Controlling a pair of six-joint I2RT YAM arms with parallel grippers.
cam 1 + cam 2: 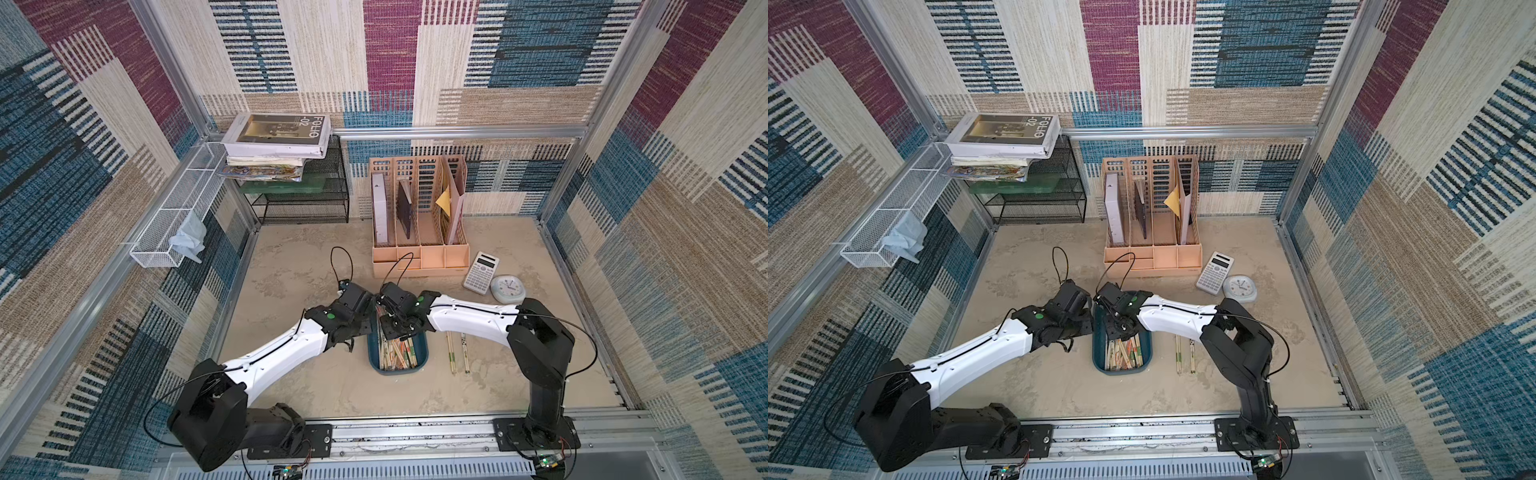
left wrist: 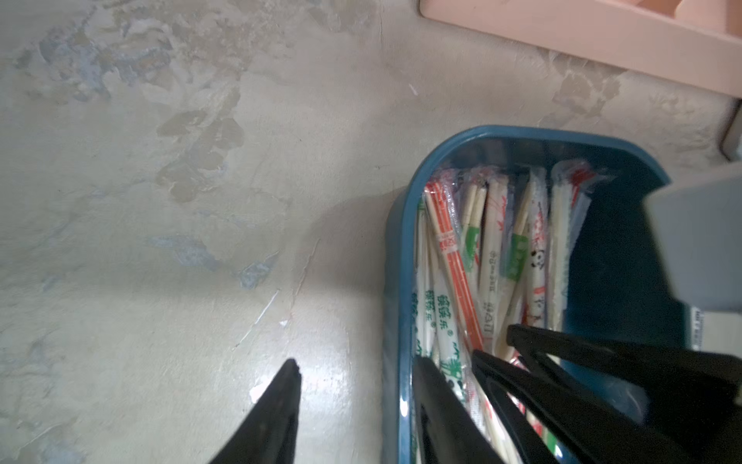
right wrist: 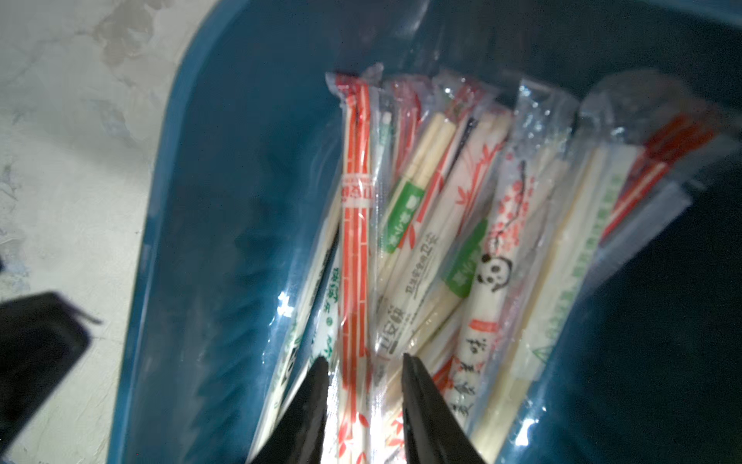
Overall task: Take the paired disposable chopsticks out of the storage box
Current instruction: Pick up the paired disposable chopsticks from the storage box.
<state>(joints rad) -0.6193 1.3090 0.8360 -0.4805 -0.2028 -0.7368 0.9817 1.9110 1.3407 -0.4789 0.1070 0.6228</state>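
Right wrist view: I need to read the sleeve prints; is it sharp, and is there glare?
Right wrist view: chopstick sleeves slightly blurred, panda print recognisable, small glints on the plastic. Left wrist view: green lettering crisper; bright glare on the table.

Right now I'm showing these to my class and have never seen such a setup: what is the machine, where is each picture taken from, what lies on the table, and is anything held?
It is two robot arms, each ending in a two-fingered gripper. Two pictures look down from overhead; two come from cameras on the wrists. A blue tray holds wrapped chopsticks; two more pairs lie beside it, with a calculator, a clock and a file rack behind. The right gripper straddles a red-striped pair, jaws apart; the left gripper straddles the tray's wall. Nothing is lifted.
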